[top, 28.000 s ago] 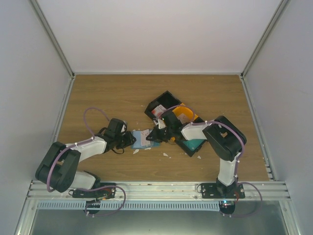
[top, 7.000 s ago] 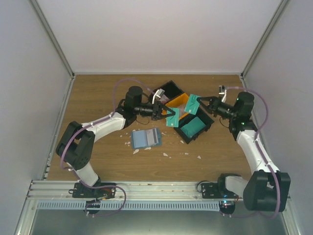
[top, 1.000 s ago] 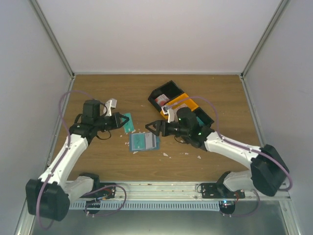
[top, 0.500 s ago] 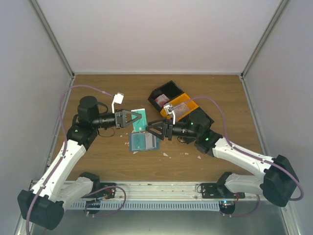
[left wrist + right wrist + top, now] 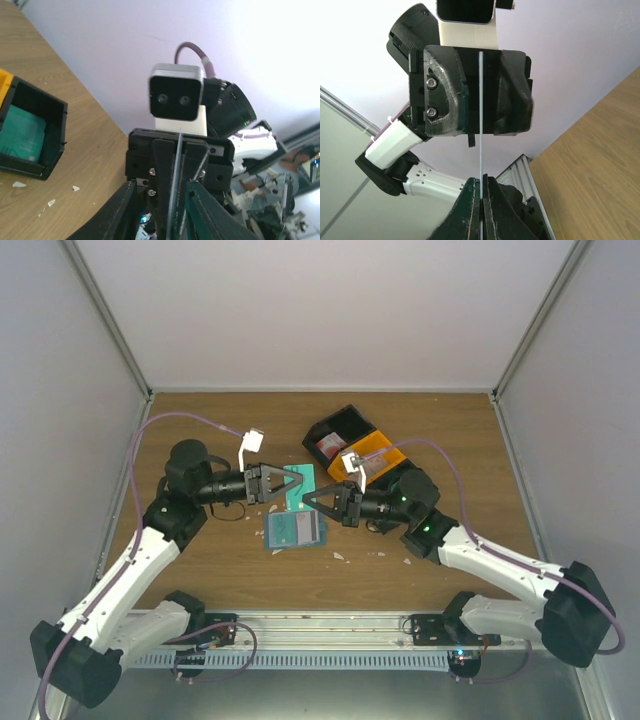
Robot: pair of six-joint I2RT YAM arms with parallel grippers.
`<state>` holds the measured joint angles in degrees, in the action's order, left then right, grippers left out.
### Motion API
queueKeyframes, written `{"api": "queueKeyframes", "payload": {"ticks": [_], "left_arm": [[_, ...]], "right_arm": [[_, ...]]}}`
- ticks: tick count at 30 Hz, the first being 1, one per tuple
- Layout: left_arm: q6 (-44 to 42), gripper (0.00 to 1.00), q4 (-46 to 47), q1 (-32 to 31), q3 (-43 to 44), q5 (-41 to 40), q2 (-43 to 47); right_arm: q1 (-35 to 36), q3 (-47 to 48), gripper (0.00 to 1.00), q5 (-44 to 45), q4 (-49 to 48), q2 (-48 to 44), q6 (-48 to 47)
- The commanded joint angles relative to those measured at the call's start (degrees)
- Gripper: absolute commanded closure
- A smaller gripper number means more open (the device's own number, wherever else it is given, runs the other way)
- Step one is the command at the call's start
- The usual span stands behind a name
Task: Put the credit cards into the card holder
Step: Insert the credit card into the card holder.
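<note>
Passing a thin teal card (image 5: 301, 483) between the two arms, in mid-air above the table (image 5: 200, 430), is the step we judge to be in hand. The right gripper (image 5: 320, 502) is clenched on one edge of the card. Its wrist view shows the card edge-on, pinched between closed fingertips. The left gripper (image 5: 282, 485) faces it nose to nose, with the card's other edge between its jaws. Those jaws stand slightly parted, with a sliver of gap on each side, so we judge its hold released.

To do this well, we would widen the left jaws further. The right arm should then draw the card straight back along the card's own plane, so it does not scrape the pads or twist in the pinch.

The card holder (image 5: 295, 529) lies flat on the wood, just on the near side of the meeting grippers. Its paler pocket side faces up, as far as we can tell. The card should be tilted low and led in by a short edge. The holder lies loose and may slide, so the freed left gripper could steady it.

Beyond the right arm sits a black tray (image 5: 345, 422) with an orange section (image 5: 372, 452). A red-and-white card (image 5: 325, 447) rests in one compartment. The left wrist view shows a green-teal block (image 5: 22, 137) in another.

White scraps (image 5: 339, 556) lie scattered near the holder and could catch under it. The left gripper hangs high above the holder and stands in the way of the descent.
</note>
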<state>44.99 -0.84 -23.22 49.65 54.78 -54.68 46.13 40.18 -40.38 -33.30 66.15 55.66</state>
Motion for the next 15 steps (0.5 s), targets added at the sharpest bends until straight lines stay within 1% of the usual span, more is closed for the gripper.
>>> {"api": "queueKeyframes", "payload": {"ticks": [1, 4, 6, 11, 15], "left_arm": [[1.09, 0.69, 1.29, -0.38, -0.23, -3.2, 1.72], [2.41, 0.7, 1.28, -0.4, -1.92, -4.09, 3.02], [3.57, 0.77, 2.11, -0.4, -2.95, -4.11, 3.8], [5.94, 0.86, 5.39, -0.43, -4.84, -2.62, 4.69], [6.36, 0.88, 6.0, -0.45, -5.95, -1.04, 4.6]], "right_arm": [[0.28, -1.32, 1.0, 4.59, -3.87, -3.73, 3.52], [0.09, -1.57, 1.0, 6.94, -3.59, -5.06, 4.79], [-0.05, -1.86, 0.99, 7.15, -4.06, -5.27, 5.92], [-0.2, -1.86, 1.0, 6.02, -4.18, -4.24, 7.04], [-0.29, -1.6, 1.0, 6.49, -3.8, -3.07, 7.25]]}}
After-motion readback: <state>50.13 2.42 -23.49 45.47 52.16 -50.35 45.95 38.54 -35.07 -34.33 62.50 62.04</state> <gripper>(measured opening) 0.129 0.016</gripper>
